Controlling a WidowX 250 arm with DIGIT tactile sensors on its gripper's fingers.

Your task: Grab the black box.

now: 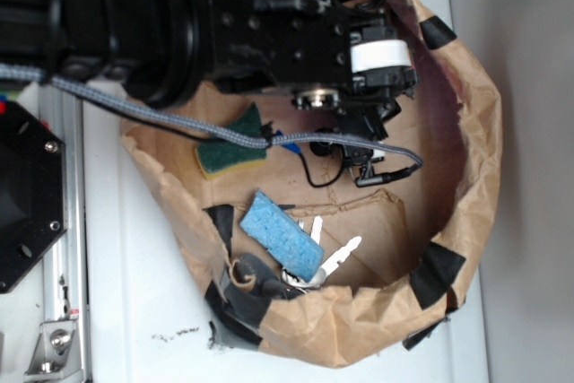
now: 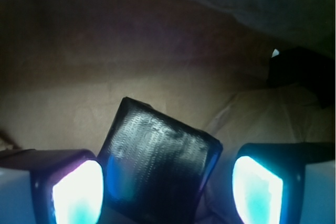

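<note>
Arm fills the exterior view, reaching into the paper bag (image 1: 475, 123) near its far wall, hiding the black box. Wrist view: gripper (image 2: 168, 187) spread wide, the black box (image 2: 157, 163) lying tilted between the fingers (image 2: 79, 192), not pinched yet, so ready for squeezing.

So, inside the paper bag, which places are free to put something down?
Bare floor lies at the far right, between the black cable and the paper bag wall. The lower left is crowded: blue sponge, keys, dark bundle. Under the gripper, the black box sits between open jaws.
</note>
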